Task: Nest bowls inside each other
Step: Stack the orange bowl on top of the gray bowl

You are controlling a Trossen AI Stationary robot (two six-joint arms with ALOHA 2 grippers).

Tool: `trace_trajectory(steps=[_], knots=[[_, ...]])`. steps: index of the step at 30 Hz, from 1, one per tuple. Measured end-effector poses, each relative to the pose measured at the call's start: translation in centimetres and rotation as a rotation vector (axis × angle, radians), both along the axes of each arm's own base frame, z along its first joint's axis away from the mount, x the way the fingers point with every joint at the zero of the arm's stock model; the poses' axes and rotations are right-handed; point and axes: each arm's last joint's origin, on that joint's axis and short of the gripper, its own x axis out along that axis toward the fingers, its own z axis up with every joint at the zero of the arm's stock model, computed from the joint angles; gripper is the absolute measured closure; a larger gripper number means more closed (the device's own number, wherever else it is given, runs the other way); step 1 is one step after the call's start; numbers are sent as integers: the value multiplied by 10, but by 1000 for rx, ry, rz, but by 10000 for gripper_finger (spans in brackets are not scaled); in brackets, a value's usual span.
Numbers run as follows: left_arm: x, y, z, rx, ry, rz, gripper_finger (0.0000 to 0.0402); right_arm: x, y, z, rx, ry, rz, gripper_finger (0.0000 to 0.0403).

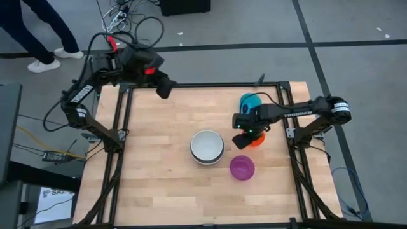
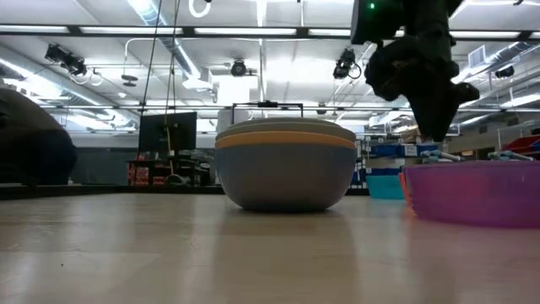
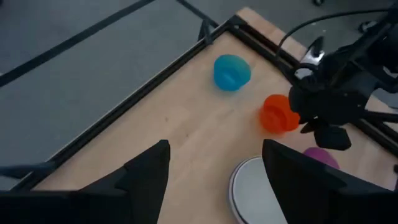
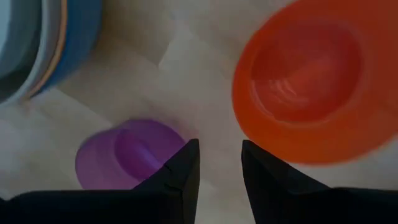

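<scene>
While the right gripper [image 1: 247, 135] hovers half-open, empty, over the red-orange bowl [image 1: 255, 140], the purple bowl [image 1: 241, 168] lies at 7 o'clock; left gripper [image 1: 164, 88] waits wide.

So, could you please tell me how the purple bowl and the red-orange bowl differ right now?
The purple bowl sits in the open, nearer the table's front edge; the red-orange bowl lies farther back, mostly hidden under the right gripper. The right wrist view shows the purple bowl smaller in frame than the red-orange bowl. Both are small, round, upright and empty.
</scene>
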Motion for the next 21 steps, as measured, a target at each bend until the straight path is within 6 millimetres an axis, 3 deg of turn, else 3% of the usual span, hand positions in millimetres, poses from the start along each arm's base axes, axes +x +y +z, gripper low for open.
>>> trace_trajectory(steps=[21], knots=[[2,3,-1,35,15,46,137,-17,-2,-65,-22,-30,-18,299]])
